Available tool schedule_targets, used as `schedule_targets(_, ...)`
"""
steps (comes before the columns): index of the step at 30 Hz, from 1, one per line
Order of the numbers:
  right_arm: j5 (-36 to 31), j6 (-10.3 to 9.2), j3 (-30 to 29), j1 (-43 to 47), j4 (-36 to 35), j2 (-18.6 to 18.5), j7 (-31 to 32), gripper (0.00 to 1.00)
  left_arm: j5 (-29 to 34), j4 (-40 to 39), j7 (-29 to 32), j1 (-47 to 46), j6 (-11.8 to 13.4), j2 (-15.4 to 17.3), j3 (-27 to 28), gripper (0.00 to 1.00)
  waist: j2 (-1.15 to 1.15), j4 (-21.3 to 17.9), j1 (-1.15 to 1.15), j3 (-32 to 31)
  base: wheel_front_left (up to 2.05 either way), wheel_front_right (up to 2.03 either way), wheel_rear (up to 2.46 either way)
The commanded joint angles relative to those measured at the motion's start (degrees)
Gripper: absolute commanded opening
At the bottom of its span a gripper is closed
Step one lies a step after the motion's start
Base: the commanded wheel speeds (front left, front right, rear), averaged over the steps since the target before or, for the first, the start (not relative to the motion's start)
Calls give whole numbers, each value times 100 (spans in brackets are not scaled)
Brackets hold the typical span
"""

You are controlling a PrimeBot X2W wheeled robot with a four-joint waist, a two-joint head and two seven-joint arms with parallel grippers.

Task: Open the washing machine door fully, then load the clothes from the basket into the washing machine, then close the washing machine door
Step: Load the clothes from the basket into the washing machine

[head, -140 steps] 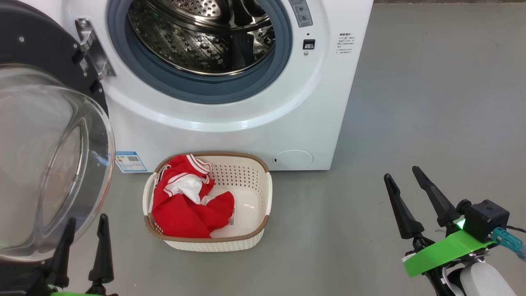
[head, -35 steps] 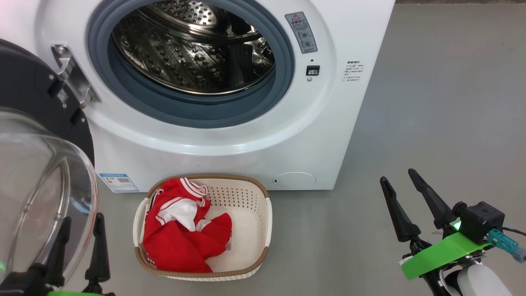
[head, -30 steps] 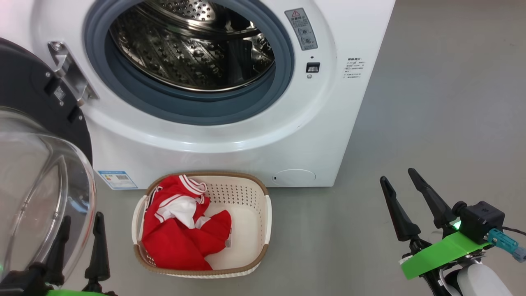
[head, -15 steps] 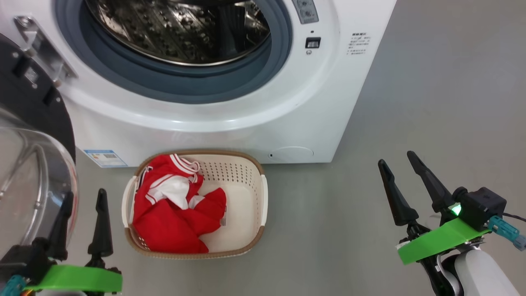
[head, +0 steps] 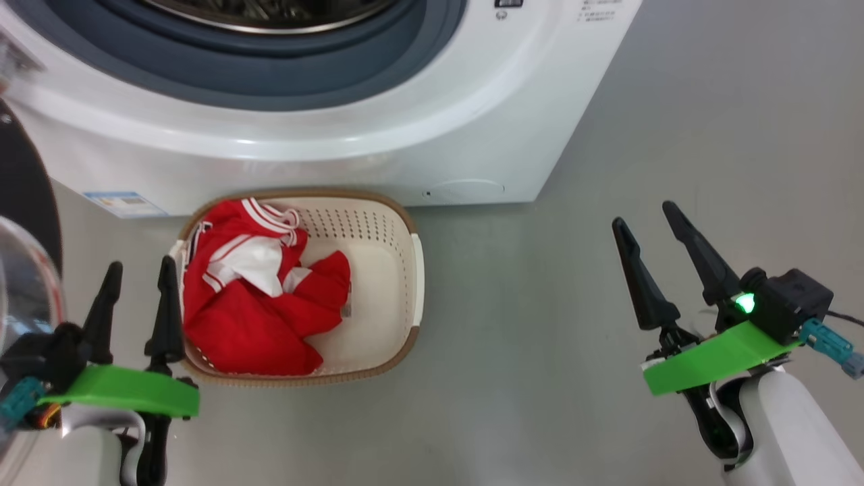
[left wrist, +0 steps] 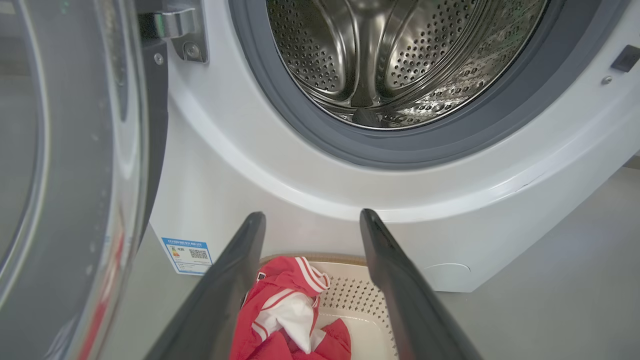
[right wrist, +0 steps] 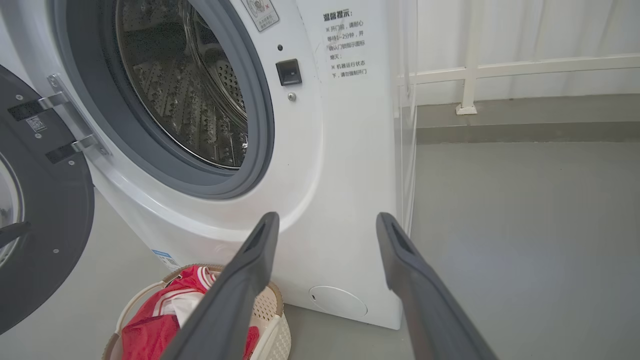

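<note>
Head view, left to right: the washing machine door (head: 23, 196) stands open at the left edge. The left gripper (head: 140, 264), jaws wide and empty, is at the lower left, just beside the left rim of the basket (head: 412, 270). The clothes (head: 250, 304) lie in its left half, right of these jaws, the heap long up the frame; I judge this arm nearer. The washing machine (head: 337, 155) is close above. The right gripper (head: 641, 214), jaws wide and empty, is well apart over the floor (head: 540, 351).
</note>
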Motion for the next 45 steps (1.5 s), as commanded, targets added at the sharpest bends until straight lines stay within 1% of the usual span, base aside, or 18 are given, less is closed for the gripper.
schedule_targets(1,-66,9,132,-115,-170,15,-69,100,-72,29,-70,-242,-18,246,162,100,0,-91,0,360,0,0,0)
schedule_targets(9,-154,9,203,-408,-205,83,-69,100,-237,890,-70,-932,-18,446,-112,100,0,-157,0,889,0,0,0)
schedule_targets(20,-237,9,267,-663,-251,175,-69,100,-492,1854,-70,-1721,-18,566,-445,100,0,-262,0,1394,0,0,0)
schedule_targets(25,-269,9,285,-770,-286,233,-69,100,-685,2409,-70,-2166,-18,682,-648,100,0,-374,0,1696,0,0,0)
schedule_targets(27,-274,9,287,-786,-294,246,-69,100,-722,2509,-70,-2234,-18,705,-683,100,0,-397,0,1745,0,0,0)
schedule_targets(42,-391,9,260,-1044,-523,416,-69,100,-1113,3606,-70,-3262,-18,1217,-1435,100,0,-738,0,2622,0,0,0)
schedule_targets(45,-409,9,259,-1084,-554,454,-69,100,-1177,3773,-70,-3425,-18,1277,-1572,100,0,-795,0,2764,0,0,0)
